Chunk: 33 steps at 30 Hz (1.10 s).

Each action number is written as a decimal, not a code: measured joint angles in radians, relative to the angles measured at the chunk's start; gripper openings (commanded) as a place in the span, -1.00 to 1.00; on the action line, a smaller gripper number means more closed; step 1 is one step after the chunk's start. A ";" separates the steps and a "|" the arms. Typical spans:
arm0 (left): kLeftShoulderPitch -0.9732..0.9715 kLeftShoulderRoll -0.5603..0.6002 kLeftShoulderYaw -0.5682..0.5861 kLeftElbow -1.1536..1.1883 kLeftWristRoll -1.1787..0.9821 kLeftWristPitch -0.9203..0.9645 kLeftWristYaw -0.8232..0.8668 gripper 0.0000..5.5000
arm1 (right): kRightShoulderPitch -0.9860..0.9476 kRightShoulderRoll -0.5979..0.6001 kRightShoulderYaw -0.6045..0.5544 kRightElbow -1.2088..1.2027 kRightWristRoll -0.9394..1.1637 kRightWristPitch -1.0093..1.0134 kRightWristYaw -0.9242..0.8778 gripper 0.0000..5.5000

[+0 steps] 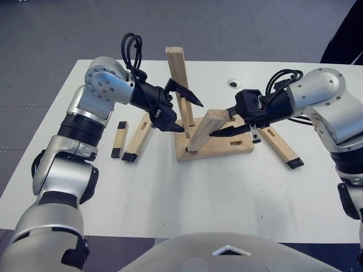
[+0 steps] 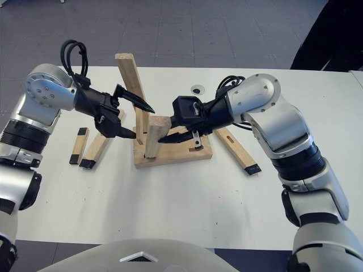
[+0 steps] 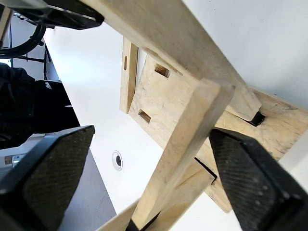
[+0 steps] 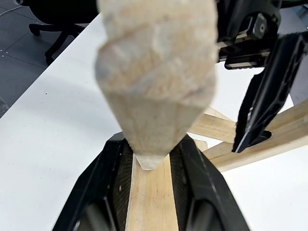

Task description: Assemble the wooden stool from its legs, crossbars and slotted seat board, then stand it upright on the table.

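From where I sit the stool is perhaps a third built: the seat board [image 1: 227,148] lies flat at the middle of the table [image 1: 170,192], and one upright leg [image 1: 177,68] stands at its 10 o'clock corner, apparently seated in a slot. My right gripper [image 1: 219,126] comes in from 3 o'clock with its jaws clamped on a tilted leg [image 1: 204,129], whose lower end rests at the board's 8 o'clock corner; it leans well off vertical, so I judge it not yet seated. My left gripper [image 1: 190,116] reaches in from 9 o'clock with its jaws wide apart on either side of a short crossbar that juts from the upright leg, pads clear of the wood as far as I can tell. Off the board, a long slotted piece [image 1: 140,137] and a short piece [image 1: 119,139] lie side by side at 9 o'clock, and another slotted piece [image 1: 282,148] lies at 3 o'clock. What is left, I reckon, is seating this leg, fitting those loose parts, then turning the stool onto its feet
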 measured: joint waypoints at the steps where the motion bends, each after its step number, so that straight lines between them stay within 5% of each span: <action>1: -0.009 -0.001 -0.007 0.007 0.000 -0.011 -0.011 0.28 | 0.001 0.000 0.000 -0.004 -0.003 0.000 -0.001 -0.63; 17: -0.170 0.009 -0.161 0.152 -0.075 -0.157 -0.181 -0.61 | 0.032 -0.003 0.008 -0.067 -0.026 0.000 -0.045 -0.63; 33: -0.246 -0.008 -0.225 0.261 -0.125 -0.144 -0.191 -0.64 | 0.059 -0.012 0.036 -0.127 -0.118 -0.061 -0.091 -0.63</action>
